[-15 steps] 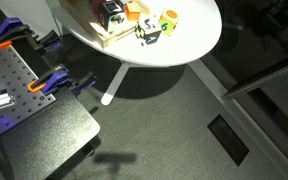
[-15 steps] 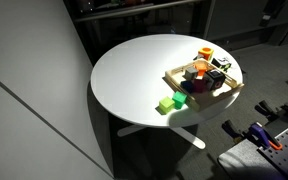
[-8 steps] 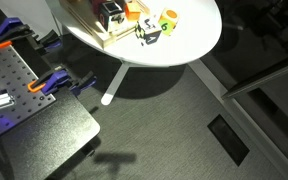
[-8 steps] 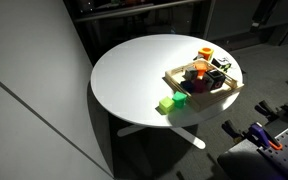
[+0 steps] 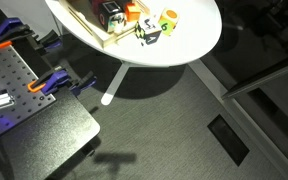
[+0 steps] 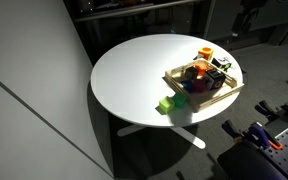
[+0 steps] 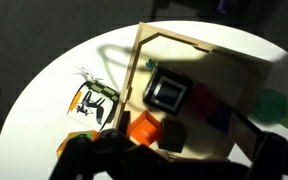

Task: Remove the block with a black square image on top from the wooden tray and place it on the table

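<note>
The block with a black square on top lies inside the wooden tray, near its left rim in the wrist view. It also shows in an exterior view. The tray sits on the round white table. My gripper hangs above the tray with its dark fingers spread wide and nothing between them. In an exterior view only a dark part of the arm shows at the top edge.
An orange cube, a dark cube and a red block share the tray. A pale block with black marks and a yellow-green cube lie on the table outside it. A dark perforated workbench stands nearby.
The arm at the top edge of an exterior view has moved left, toward the tray. The blocks and tray have not moved.
</note>
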Action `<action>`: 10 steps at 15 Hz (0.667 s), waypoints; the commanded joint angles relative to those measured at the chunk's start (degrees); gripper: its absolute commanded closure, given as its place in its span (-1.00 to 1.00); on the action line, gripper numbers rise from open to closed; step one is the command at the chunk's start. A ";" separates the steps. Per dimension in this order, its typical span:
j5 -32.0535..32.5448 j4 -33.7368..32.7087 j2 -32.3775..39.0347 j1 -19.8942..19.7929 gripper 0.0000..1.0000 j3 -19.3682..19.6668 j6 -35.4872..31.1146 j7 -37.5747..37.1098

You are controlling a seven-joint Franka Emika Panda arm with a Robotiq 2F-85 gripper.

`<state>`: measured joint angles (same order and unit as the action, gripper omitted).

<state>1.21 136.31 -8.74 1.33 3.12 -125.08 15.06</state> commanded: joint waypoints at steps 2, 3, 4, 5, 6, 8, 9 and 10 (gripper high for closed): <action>-2.62 -5.04 7.03 -0.39 -1.00 -1.05 0.44 -3.91; -2.42 -5.60 8.25 -0.45 -1.00 -1.28 0.43 -5.45; -2.13 -6.18 9.37 -0.45 -1.00 -1.47 0.53 -6.81; -1.42 -6.63 10.54 -0.42 -1.00 -1.70 0.60 -8.52; -0.79 -7.06 11.63 -0.37 -1.00 -1.89 0.65 -10.03; 0.23 -7.83 13.80 -0.27 -1.00 -2.17 1.04 -12.46; 0.69 -8.22 14.78 -0.22 -1.00 -2.27 1.21 -13.34; 1.11 -8.58 15.81 -0.16 -1.00 -2.35 1.31 -13.99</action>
<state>0.39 130.43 3.92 1.33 1.34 -125.11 4.43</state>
